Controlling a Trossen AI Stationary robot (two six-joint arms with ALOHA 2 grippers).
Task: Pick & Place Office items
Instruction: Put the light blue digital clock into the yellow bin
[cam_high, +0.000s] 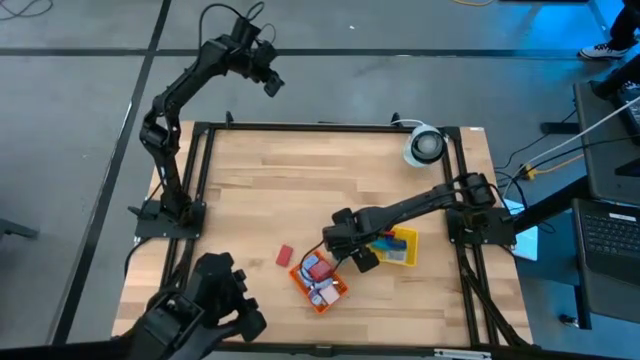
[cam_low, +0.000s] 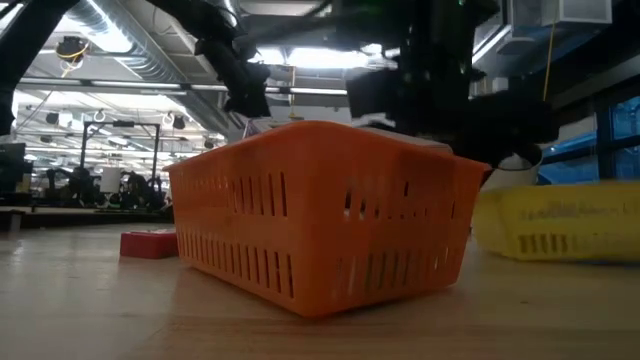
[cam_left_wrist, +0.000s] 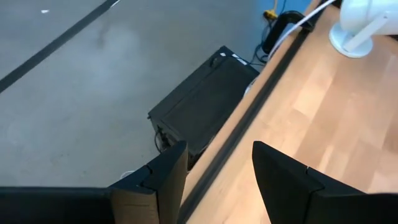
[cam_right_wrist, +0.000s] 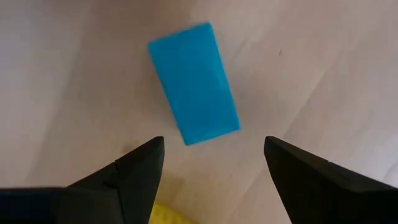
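Your right gripper (cam_right_wrist: 211, 171) hangs low over the table between the orange basket (cam_high: 322, 280) and the yellow tray (cam_high: 403, 250), fingers apart and empty, with a blue block (cam_right_wrist: 194, 92) lying flat on the wood just ahead of them. Several office items already sit in the orange basket (a red block (cam_high: 285, 256) lies on the table just beside it). Your left gripper (cam_left_wrist: 217, 180) waits raised beyond the table's far edge, fingers apart, holding nothing.
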